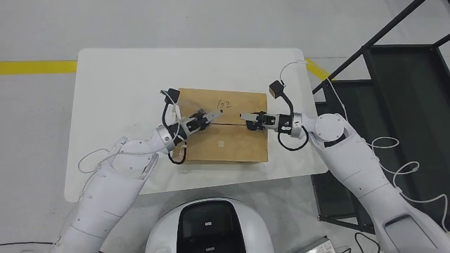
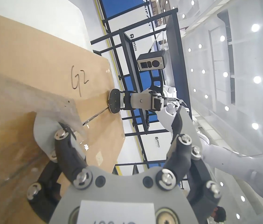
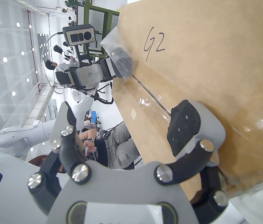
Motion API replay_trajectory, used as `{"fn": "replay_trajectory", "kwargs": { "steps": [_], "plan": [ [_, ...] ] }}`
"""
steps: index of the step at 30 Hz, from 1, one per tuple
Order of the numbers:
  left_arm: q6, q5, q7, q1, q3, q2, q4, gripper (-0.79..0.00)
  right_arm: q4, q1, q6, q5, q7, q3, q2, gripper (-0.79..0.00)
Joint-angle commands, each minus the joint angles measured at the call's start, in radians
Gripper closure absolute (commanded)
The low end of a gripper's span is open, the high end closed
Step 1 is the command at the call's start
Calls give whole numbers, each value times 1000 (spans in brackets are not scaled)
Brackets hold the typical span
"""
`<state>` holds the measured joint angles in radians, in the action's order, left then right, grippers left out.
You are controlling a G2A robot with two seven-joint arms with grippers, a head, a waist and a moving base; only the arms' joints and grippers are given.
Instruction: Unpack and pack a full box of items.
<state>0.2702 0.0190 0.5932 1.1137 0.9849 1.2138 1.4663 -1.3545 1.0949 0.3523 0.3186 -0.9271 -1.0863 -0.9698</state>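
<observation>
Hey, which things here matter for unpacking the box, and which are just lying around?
Job: closed cardboard box; left gripper and right gripper, jaws open, at its taped seam; white table.
Lying about: black metal rack; yellow floor line.

Cardboard box (image 1: 222,144) on white table (image 1: 112,112), L gripper (image 1: 210,117), R gripper (image 1: 247,118) over its seam.

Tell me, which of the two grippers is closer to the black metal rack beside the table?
Right. The right gripper is over the box, on the half toward the rack; the left gripper faces it from the farther half.
</observation>
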Motion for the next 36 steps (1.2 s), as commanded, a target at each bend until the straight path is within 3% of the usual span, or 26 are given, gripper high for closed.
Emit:
{"fn": "replay_trajectory", "kwargs": {
  "steps": [1, 5, 8, 16, 24, 30, 36],
  "plan": [
    [14, 18, 27, -20, -23, 7, -25, -785, 0, 0, 0, 0, 0, 0, 0, -785],
    [50, 62, 35, -32, -18, 11, -71, -785, 0, 0, 0, 0, 0, 0, 0, -785],
    [93, 95, 27, -8, 39, 0, -74, -785, 0, 0, 0, 0, 0, 0, 0, -785],
    [189, 201, 63, 163, 262, -49, 63, -785, 0, 0, 0, 0, 0, 0, 0, -785],
    [239, 334, 143, 315, 412, -78, 172, -785, 0, 0, 0, 0, 0, 0, 0, -785],
    [152, 311, 172, 314, 422, -85, 161, -785, 0, 0, 0, 0, 0, 0, 0, -785],
    [160, 237, 74, 264, 372, -74, 99, -785, 0, 0, 0, 0, 0, 0, 0, -785]
  ]
}}
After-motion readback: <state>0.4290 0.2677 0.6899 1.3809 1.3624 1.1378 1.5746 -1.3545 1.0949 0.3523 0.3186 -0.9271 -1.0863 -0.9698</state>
